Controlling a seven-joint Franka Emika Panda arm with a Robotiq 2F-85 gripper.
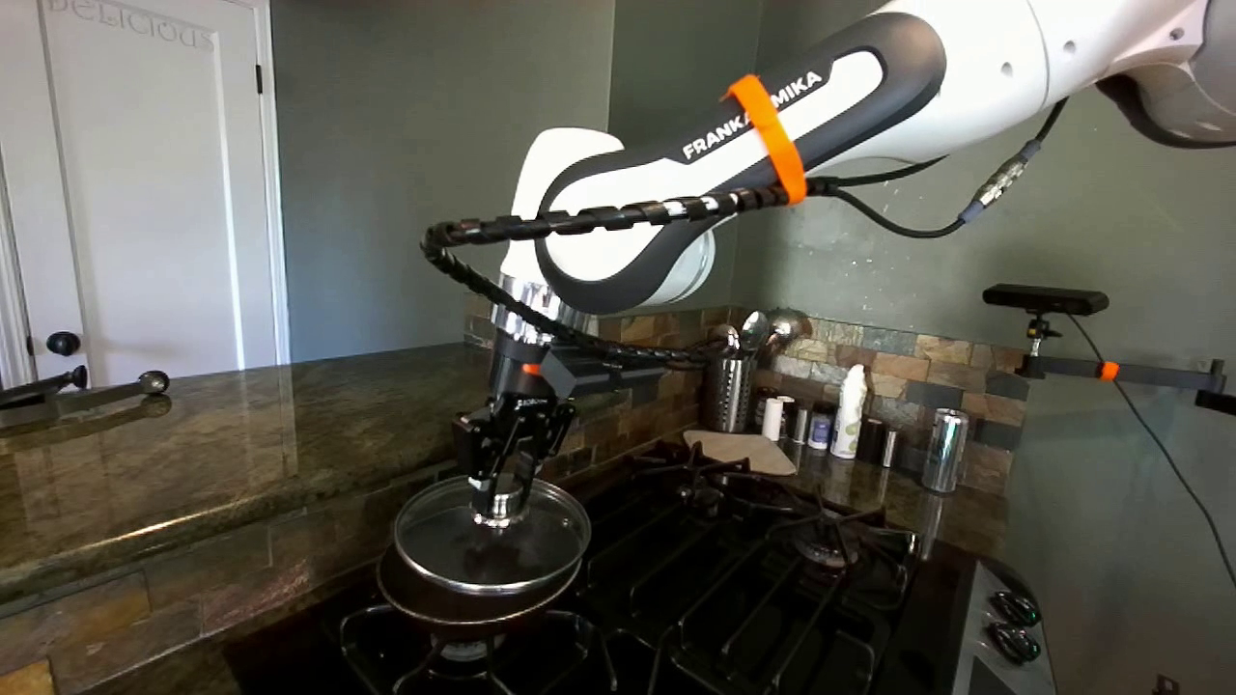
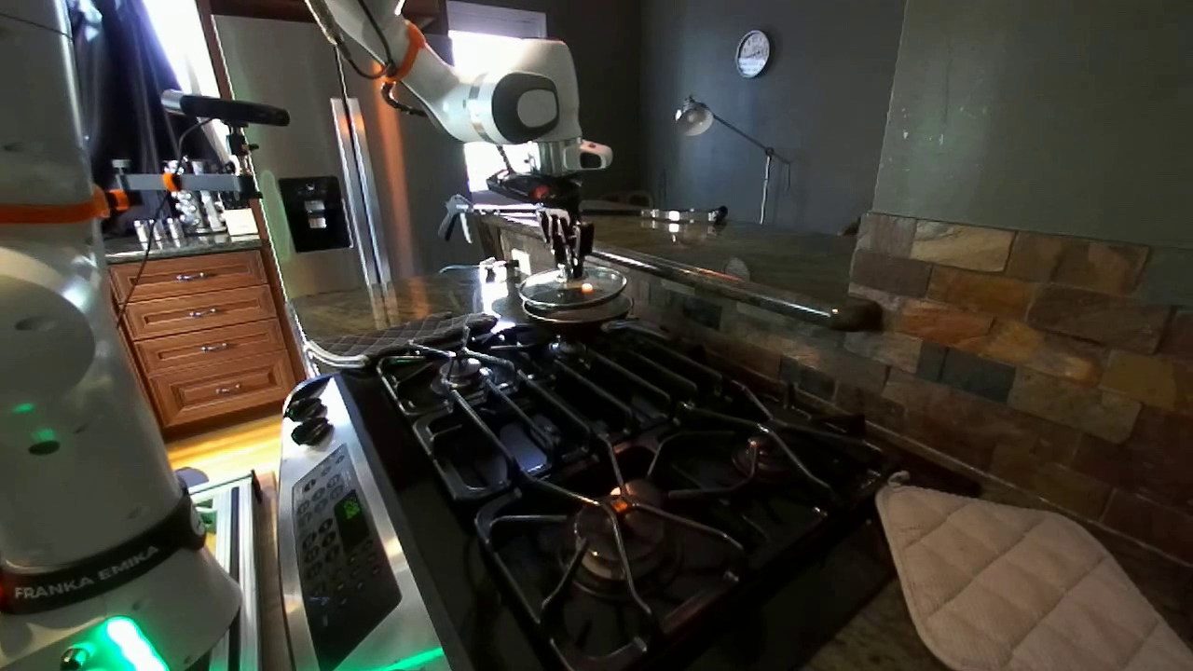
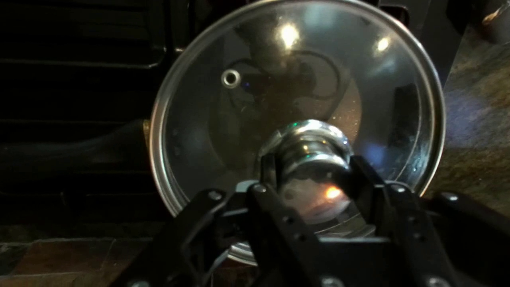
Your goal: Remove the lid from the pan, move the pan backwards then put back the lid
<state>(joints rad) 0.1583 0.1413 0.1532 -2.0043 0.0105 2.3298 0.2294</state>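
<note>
The glass lid point(image 1: 449, 552) with its shiny metal rim is over the pan point(image 1: 465, 608) in both exterior views. My gripper point(image 1: 500, 497) points down and is shut on the lid's metal knob, with a finger on each side of it. A band of the pan's brownish inside shows below the lid's rim, so the lid looks slightly above the pan and a little offset. The lid point(image 2: 552, 293) and pan point(image 2: 578, 316) also show in an exterior view. In the wrist view the lid point(image 3: 287, 95) covers most of the pan, and a dark handle point(image 3: 87, 147) sticks out left.
Black burner grates point(image 1: 744, 579) spread beside the pan. A raised stone counter ledge point(image 1: 222, 463) runs close behind it. A beige pot holder point(image 2: 1025, 568), a utensil canister point(image 1: 731, 394) and several bottles stand at the far end. A dark quilted mat point(image 2: 410, 340) lies near the stove.
</note>
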